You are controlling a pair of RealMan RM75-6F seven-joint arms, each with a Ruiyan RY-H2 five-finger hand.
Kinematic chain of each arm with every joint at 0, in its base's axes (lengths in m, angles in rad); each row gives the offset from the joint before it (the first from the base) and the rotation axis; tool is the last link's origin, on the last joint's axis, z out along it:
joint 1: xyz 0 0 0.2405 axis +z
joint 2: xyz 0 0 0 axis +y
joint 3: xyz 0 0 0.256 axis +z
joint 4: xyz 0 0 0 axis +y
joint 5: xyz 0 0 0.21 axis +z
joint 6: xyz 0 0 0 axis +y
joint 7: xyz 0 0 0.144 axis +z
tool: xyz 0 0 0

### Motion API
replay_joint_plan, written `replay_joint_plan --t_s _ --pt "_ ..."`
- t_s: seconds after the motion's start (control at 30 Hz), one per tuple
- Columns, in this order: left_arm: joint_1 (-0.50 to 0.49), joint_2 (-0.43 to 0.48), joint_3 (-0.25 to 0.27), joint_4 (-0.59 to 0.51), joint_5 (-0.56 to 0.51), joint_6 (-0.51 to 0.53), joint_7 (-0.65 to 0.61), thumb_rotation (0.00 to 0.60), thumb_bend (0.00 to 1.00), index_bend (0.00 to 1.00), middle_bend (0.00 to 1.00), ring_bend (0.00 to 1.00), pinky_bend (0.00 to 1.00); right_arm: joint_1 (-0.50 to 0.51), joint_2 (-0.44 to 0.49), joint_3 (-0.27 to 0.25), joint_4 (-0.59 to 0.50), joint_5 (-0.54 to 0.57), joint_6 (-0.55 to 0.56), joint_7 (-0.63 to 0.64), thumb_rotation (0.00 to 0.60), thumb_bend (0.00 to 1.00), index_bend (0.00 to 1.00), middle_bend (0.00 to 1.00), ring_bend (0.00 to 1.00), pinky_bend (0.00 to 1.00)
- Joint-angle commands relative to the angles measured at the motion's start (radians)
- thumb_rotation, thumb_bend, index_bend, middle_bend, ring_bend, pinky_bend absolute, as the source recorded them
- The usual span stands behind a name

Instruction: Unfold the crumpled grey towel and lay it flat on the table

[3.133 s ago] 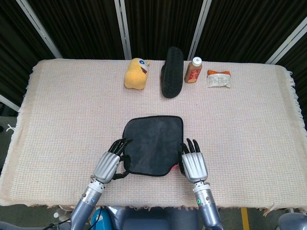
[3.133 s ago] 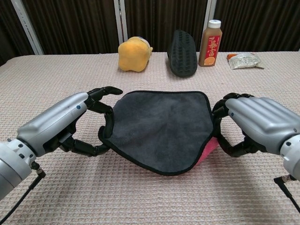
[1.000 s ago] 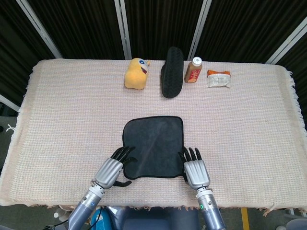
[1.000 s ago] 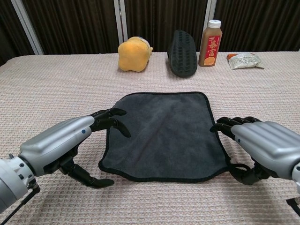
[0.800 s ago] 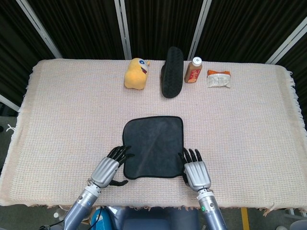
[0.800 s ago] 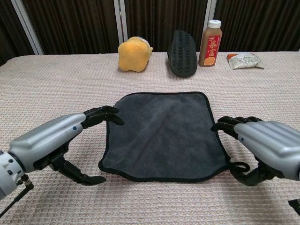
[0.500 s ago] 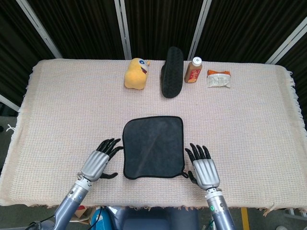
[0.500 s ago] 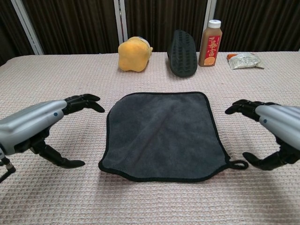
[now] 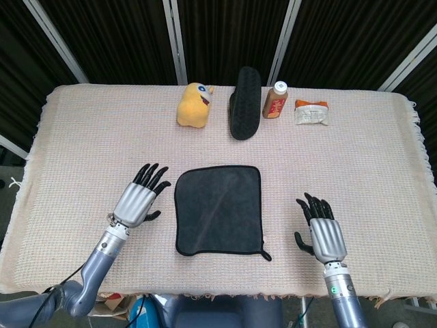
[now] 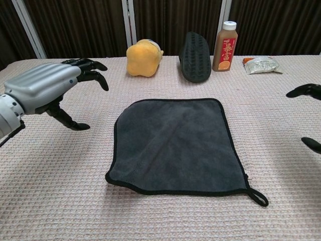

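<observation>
The grey towel [image 9: 218, 209] lies spread flat on the table's cream cloth, black-edged, with a small loop at its near right corner [image 10: 259, 197]; the chest view shows it too [image 10: 175, 143]. My left hand [image 9: 138, 197] hovers to the left of the towel, fingers spread, holding nothing, also seen raised in the chest view [image 10: 47, 88]. My right hand [image 9: 322, 229] is off to the right of the towel, fingers apart and empty. In the chest view only its fingertips [image 10: 304, 91] show at the right edge.
Along the far edge stand a yellow plush toy [image 9: 194, 104], a black slipper on its side [image 9: 244, 102], a brown bottle with a white cap [image 9: 275, 100] and a small packet [image 9: 311, 112]. The cream cloth [image 9: 82, 157] covers the whole table.
Both hands have let go of the towel's near corners and drawn apart, left hand forward and leftward, right hand rightward. The towel now lies flat.
</observation>
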Motion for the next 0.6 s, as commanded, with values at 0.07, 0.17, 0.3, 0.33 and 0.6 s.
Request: replay_joint_plan --t_s 0.07,0.17,0.3,0.33,0.6 --pt "-0.047 -0.041 -0.025 0.068 -0.019 -0.037 0.075 0.600 0.06 0.35 0.08 0.01 0.06 -0.018 0.026 0.007 0.038 -0.032 0.000 0.077 0.600 0.40 0.12 0.05 0.00 0.01" --pt "-0.072 -0.081 -0.034 0.113 -0.015 -0.035 0.111 0.600 0.06 0.39 0.09 0.01 0.06 -0.025 0.034 0.006 0.061 -0.051 -0.001 0.120 0.600 0.39 0.12 0.05 0.00 0.01" --pt "-0.101 -0.151 -0.038 0.198 0.008 -0.014 0.141 0.600 0.05 0.37 0.08 0.01 0.06 -0.032 0.036 0.006 0.092 -0.066 -0.012 0.178 0.600 0.39 0.12 0.05 0.00 0.01" --pt "-0.107 -0.167 -0.038 0.221 0.011 -0.010 0.144 0.600 0.04 0.36 0.08 0.01 0.06 -0.032 0.036 0.005 0.098 -0.068 -0.016 0.186 0.600 0.39 0.12 0.05 0.00 0.01" --pt "-0.143 -0.291 -0.046 0.410 0.007 0.006 0.133 0.600 0.01 0.21 0.05 0.01 0.06 -0.040 0.042 0.017 0.106 -0.098 -0.015 0.244 0.600 0.39 0.13 0.05 0.00 0.01"
